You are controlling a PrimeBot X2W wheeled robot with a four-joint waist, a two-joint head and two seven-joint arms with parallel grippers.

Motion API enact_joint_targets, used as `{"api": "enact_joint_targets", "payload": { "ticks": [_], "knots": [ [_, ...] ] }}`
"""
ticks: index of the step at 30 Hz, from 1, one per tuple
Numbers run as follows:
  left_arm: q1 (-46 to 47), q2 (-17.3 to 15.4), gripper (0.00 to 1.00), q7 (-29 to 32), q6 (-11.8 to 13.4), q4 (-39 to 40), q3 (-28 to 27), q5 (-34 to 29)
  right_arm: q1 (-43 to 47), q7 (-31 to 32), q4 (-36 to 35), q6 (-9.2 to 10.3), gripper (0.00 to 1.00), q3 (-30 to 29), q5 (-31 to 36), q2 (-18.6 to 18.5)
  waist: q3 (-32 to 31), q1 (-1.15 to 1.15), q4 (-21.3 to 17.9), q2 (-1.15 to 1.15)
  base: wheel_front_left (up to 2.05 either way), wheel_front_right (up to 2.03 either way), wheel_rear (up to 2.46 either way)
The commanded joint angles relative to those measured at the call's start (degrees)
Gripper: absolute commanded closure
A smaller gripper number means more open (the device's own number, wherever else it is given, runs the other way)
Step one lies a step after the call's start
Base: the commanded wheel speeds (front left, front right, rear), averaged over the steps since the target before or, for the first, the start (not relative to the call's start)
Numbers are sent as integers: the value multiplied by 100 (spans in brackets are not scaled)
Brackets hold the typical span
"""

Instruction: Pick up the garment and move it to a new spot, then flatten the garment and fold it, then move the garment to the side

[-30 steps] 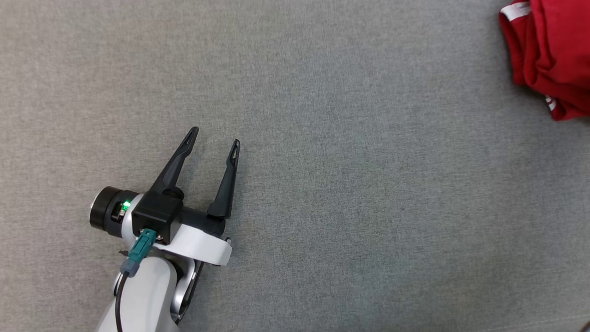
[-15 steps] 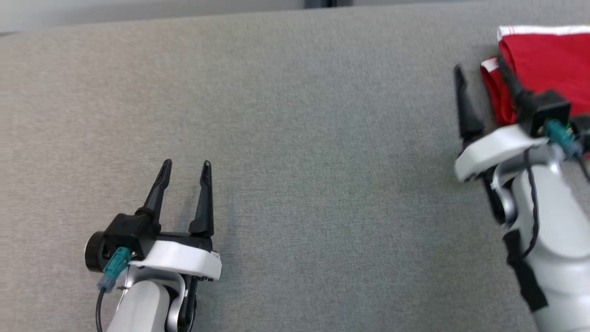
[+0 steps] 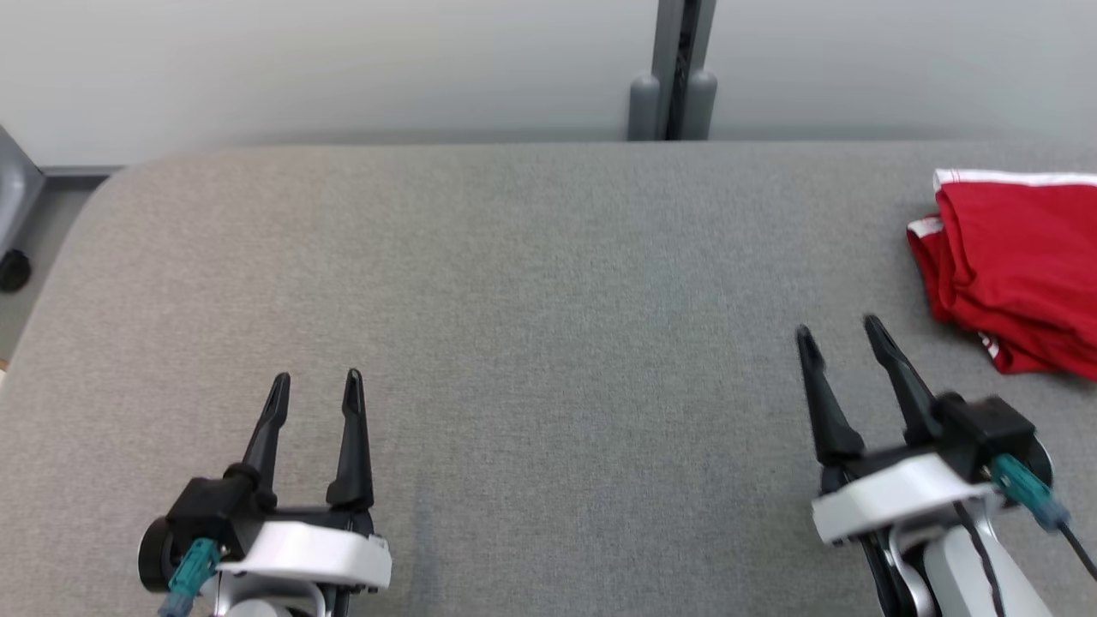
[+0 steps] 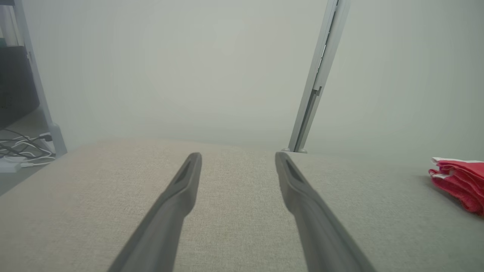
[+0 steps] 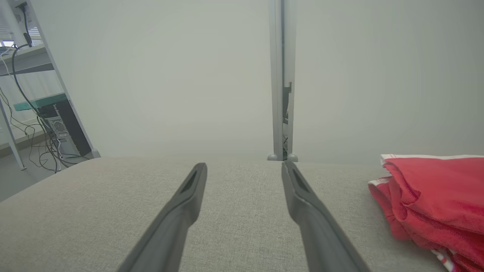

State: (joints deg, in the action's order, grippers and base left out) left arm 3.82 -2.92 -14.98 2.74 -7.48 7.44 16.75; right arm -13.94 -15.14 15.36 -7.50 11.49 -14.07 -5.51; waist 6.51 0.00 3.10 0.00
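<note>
Red garment (image 3: 1020, 257) with white trim lies folded at the right side of the grey fabric-covered table (image 3: 548, 240) | right gripper (image 3: 838, 330) near it, not touching, fingers spread wide, holding nothing | left gripper (image 3: 317, 379) well apart at lower left, fingers wide, empty | grey post (image 3: 677, 77) behind the table
</note>
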Motion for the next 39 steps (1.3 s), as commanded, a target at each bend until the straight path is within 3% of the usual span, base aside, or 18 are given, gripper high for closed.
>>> {"api": "enact_joint_targets", "payload": {
  "ticks": [1, 12, 19, 39],
  "knots": [
    [-114, -12, 0, -18, -42, 70, -31, -73, 244, -2, -124, 2, 0, -140, -20, 20, -241, 0, 128, 0, 0, 0, 0],
    [-865, -10, 0, -17, -264, 29, -71, -267, 1414, -2, -465, 2, 0, -521, 198, 235, -849, 0, 164, 0, 0, 0, 0],
    [-1104, -10, 0, -19, -249, -9, -216, -327, 1803, -2, -520, 2, 0, -604, 276, 246, -1062, 0, 69, 0, 0, 0, 0],
    [-1190, -10, 0, -19, -257, -234, -299, -458, 2038, -2, -444, 2, 0, -537, 45, 247, -1185, 0, -191, 0, 0, 0, 0]
  ]
}}
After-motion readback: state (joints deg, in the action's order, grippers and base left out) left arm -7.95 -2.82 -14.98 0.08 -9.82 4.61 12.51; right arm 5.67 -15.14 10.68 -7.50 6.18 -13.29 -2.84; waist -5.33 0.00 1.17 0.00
